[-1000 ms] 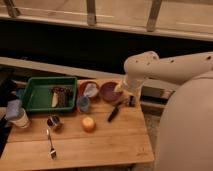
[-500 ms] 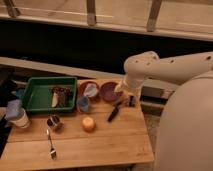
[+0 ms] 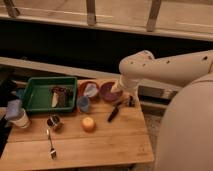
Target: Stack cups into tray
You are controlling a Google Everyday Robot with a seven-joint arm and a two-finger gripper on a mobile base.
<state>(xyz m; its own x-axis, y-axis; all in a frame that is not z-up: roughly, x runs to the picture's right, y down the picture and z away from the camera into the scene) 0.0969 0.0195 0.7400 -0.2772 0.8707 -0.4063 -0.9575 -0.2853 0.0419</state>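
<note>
One high view — looking down on table (image 3: 100, 145), tool (image 3: 124, 101) right-centre.

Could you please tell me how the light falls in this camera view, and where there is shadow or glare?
In the camera view, warm, dim light falls on the wooden table and green tray; the band behind the table is nearly black; the gripper, low beside the purple bowl at the table's right, looks pale like the brightly lit white arm; no strong glare shows.
</note>
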